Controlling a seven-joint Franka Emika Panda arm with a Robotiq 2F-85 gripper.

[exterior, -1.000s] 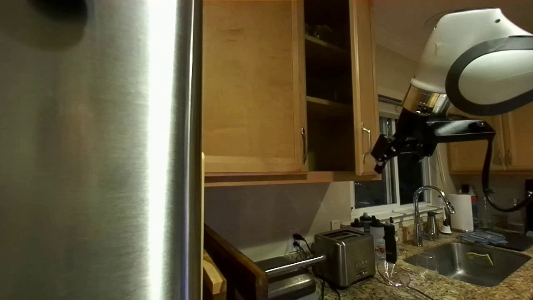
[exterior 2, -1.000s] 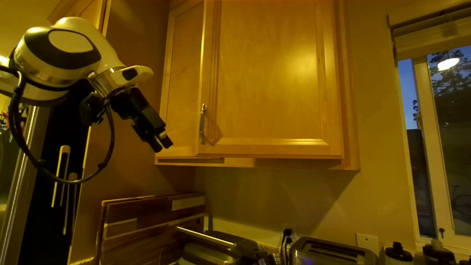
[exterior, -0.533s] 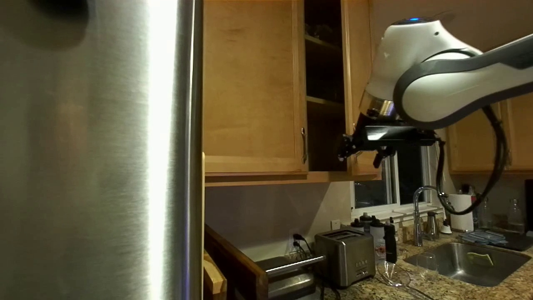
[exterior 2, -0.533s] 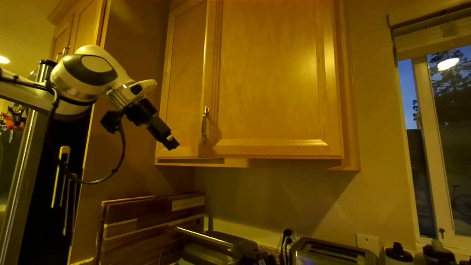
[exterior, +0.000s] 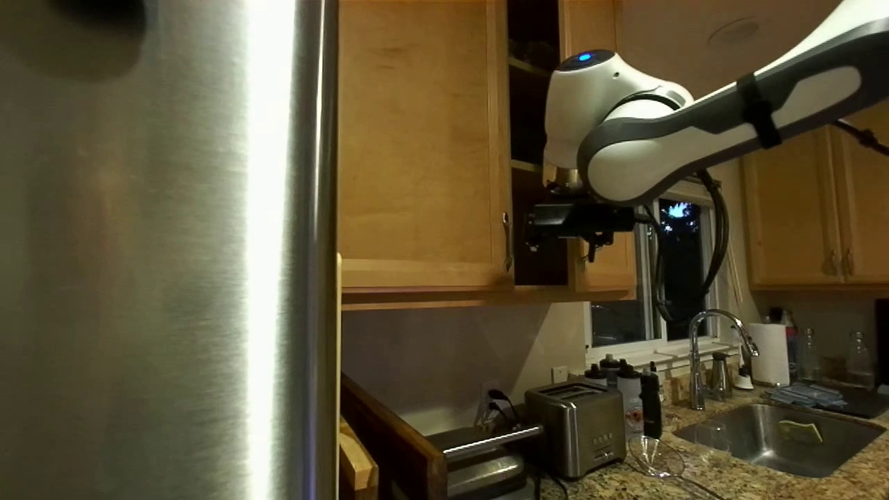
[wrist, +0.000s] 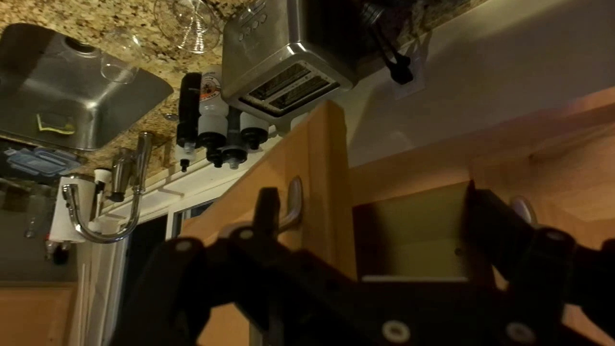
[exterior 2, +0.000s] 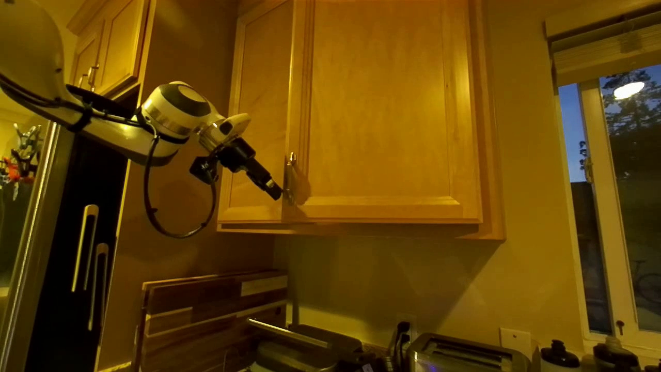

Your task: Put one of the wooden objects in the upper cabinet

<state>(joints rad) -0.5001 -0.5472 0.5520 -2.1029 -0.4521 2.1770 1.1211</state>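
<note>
One gripper [wrist: 370, 190], two black fingers [wrist: 497, 223] spread wide, released, near one of two curved metal handles [wrist: 296, 197] (contact: cannot tell). Just beyond: one upper cabinet [exterior: 424, 139], smooth grained wood, two flat-panel doors [exterior 2: 382, 103], one ajar. Lower, farther: one boxy brushed-steel toaster [wrist: 288, 62]. Beyond: one steel sink [wrist: 81, 91].

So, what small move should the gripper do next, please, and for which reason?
Probably the gripper should nudge the part-open door a little further closed: the cabinet still shows a narrow opening, and in the wrist view the door's edge appears between the open, empty gripper's fingers. Whether they touch it, I cannot tell.
</note>
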